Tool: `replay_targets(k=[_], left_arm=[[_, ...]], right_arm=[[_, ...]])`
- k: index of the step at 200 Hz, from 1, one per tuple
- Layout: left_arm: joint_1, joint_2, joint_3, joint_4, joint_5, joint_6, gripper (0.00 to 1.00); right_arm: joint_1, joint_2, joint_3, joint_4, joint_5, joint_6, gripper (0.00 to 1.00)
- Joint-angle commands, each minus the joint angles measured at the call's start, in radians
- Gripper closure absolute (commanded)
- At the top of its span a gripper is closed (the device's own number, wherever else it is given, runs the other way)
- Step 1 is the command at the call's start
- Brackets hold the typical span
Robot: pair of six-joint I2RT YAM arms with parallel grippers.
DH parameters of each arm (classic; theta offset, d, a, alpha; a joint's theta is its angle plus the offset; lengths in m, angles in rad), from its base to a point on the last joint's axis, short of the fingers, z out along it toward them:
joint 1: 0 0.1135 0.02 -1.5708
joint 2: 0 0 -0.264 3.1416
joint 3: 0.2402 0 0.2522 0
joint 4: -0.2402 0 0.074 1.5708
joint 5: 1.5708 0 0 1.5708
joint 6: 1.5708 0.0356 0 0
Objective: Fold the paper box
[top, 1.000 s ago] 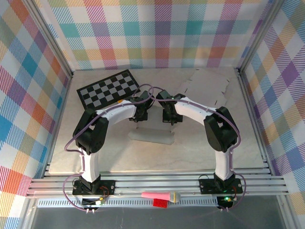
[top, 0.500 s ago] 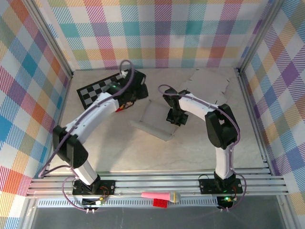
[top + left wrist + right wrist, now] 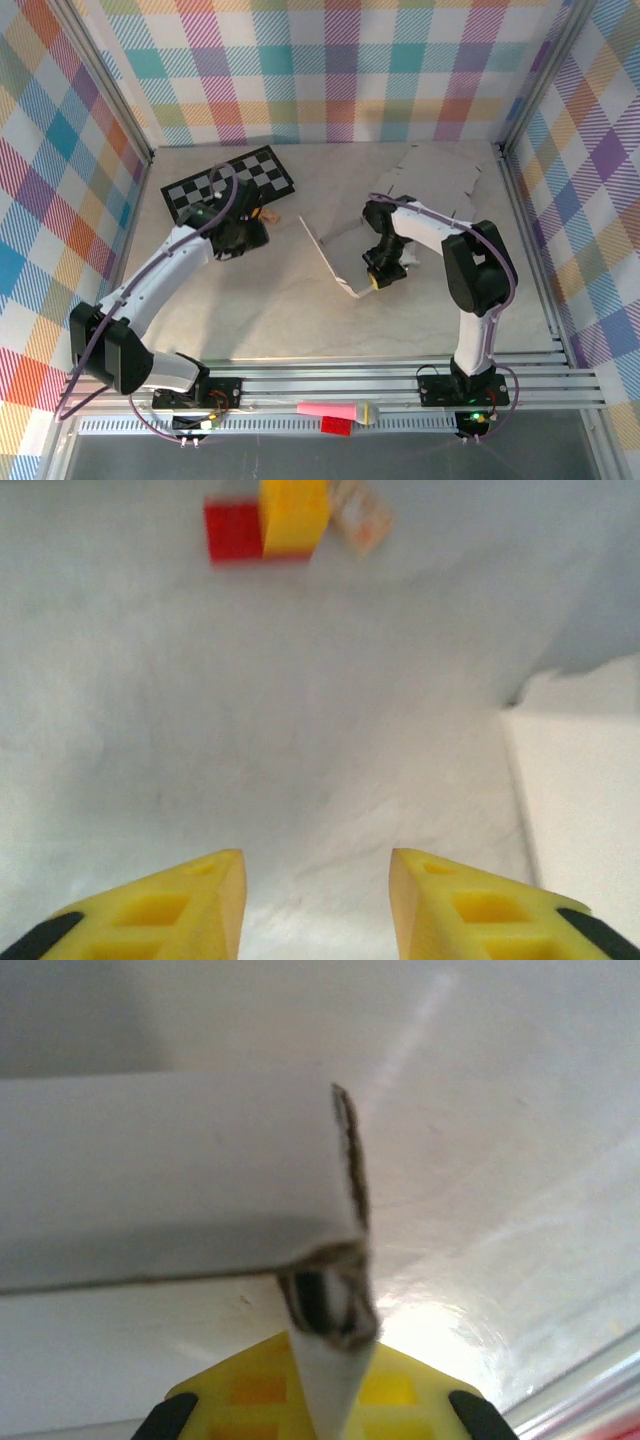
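Observation:
The white paper box (image 3: pixel 338 248) lies half-folded in the middle of the table, one panel tilted up. My right gripper (image 3: pixel 375 279) is at its near right corner. In the right wrist view this gripper (image 3: pixel 325 1360) is shut on a thin white flap (image 3: pixel 330 1380) of the box, whose wall (image 3: pixel 170 1180) stretches off to the left. My left gripper (image 3: pixel 252 229) hovers to the left of the box, apart from it. From the left wrist camera, the left gripper (image 3: pixel 315 880) is open over bare table, and the box's edge (image 3: pixel 580 820) lies at the right.
A red and yellow block (image 3: pixel 265 213) sits just beyond the left gripper; the red block (image 3: pixel 232 530) and the yellow block (image 3: pixel 293 515) lie ahead of its fingers. A checkerboard (image 3: pixel 230 185) lies back left and a flat cardboard sheet (image 3: pixel 440 172) back right. Plaid walls enclose the table.
My left gripper has come off the box, swung away to the left and opened. My right gripper, still shut on the flap, has pulled the box rightward and nearer, and the box has turned.

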Motion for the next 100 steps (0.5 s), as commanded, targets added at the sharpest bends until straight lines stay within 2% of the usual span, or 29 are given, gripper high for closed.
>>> replay_targets(k=[1, 16, 38, 100], left_arm=[[-0.002, -0.087, -0.134, 0.058, 0.124, -0.073, 0.63], [-0.006, -0.105, -0.222, 0.153, 0.211, -0.106, 0.65], [-0.038, -0.067, -0.274, 0.249, 0.258, -0.147, 0.66], [-0.117, 0.104, -0.263, 0.391, 0.248, -0.219, 0.66]], right_arm=[[0.021, -0.070, -0.081, 0.043, -0.116, 0.239, 1.00], [0.034, -0.052, -0.088, 0.090, -0.152, 0.257, 1.00], [0.047, 0.001, -0.063, 0.105, -0.177, 0.237, 1.00], [0.075, 0.008, -0.077, 0.134, -0.189, 0.241, 1.00]])
